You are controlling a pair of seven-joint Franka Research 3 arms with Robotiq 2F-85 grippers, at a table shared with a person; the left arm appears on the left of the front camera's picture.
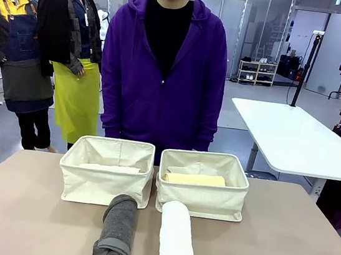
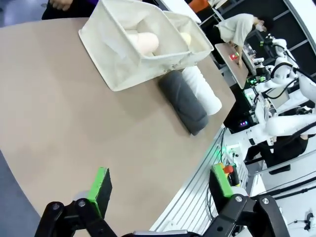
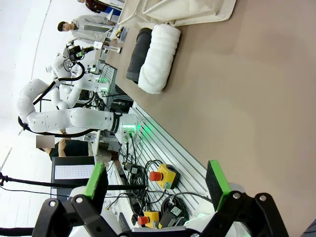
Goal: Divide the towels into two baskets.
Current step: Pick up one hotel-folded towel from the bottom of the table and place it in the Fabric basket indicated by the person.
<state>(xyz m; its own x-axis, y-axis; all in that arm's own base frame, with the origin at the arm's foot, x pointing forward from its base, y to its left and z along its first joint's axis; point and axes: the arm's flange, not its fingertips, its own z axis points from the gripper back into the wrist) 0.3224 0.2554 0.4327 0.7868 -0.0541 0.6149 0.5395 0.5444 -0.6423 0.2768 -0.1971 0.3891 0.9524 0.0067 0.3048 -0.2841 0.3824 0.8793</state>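
The left gripper (image 2: pixel 160 192) hangs over the near edge of the brown table (image 2: pixel 59 123), its green pads spread wide with nothing between them. The right gripper (image 3: pixel 156 185) is equally spread and empty. Ahead of both lies the dark grey terry-cloth towel roll (image 1: pixel 116 230), its long axis running from robot toward person. Just beside it on its right, parallel, lies the white terry-cloth towel roll (image 1: pixel 177 237). Beyond the grey roll's far end stand the left cream canvas basket (image 1: pixel 104 178), holding a pale peach towel (image 2: pixel 143 42), and the right cream canvas basket (image 1: pixel 201 197), holding a pale yellow towel (image 1: pixel 194 179). The left arm looks nearer the grey roll, with nothing in the way.
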